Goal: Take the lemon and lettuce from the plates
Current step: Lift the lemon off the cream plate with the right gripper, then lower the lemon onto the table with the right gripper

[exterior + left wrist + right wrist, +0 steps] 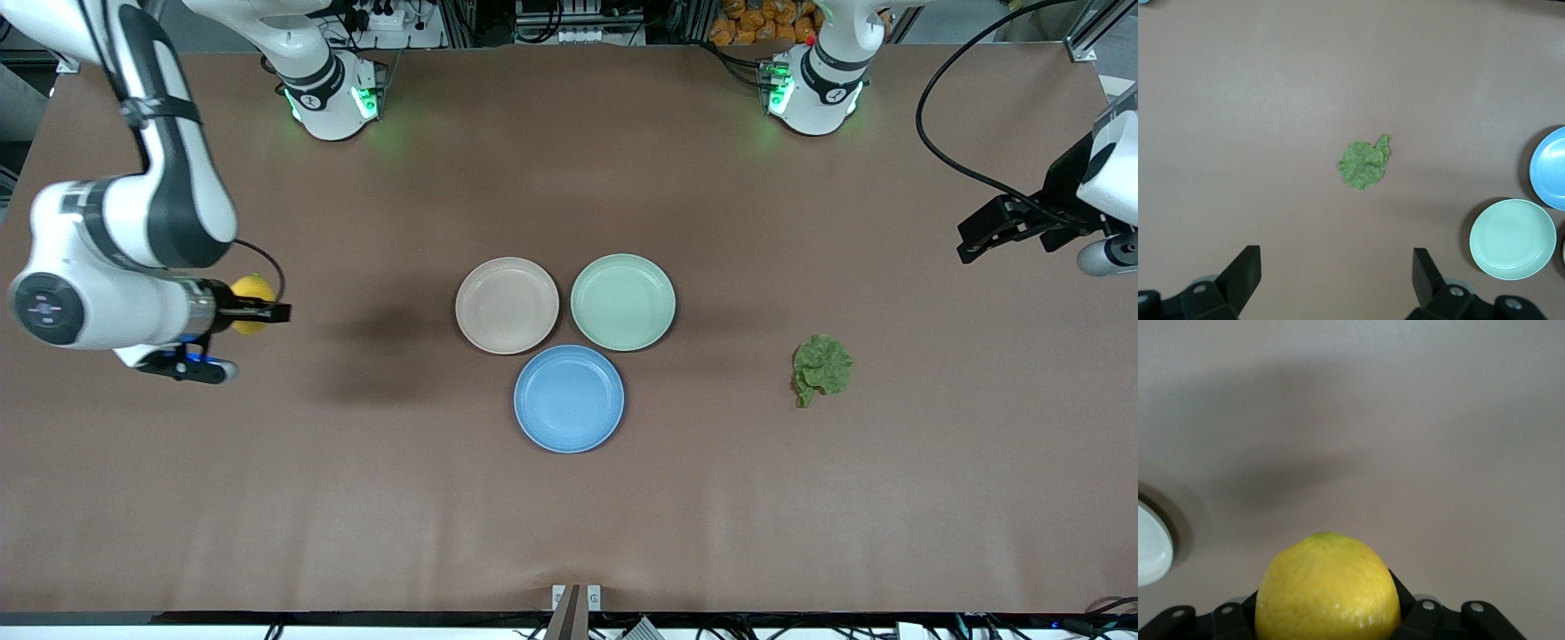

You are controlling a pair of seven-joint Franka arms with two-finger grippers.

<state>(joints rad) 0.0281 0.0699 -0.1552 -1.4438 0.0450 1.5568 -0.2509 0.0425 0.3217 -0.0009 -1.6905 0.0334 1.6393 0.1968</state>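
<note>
Brown table (pixel 569 516): 3 plates (pixel 507 305), 1 lettuce (pixel 821 367); right tool (pixel 267 312) clamps 1 lemon (pixel 251 291), left tool (pixel 973 242) spread, empty

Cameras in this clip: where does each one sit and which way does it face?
Front: high across the table, facing both arm bases; plates, lettuce.
Left wrist: looks down past its open left pincer at the lettuce; shares the mint green plate with front.
Right wrist: right pincer shut on the lemon, over bare table.
</note>
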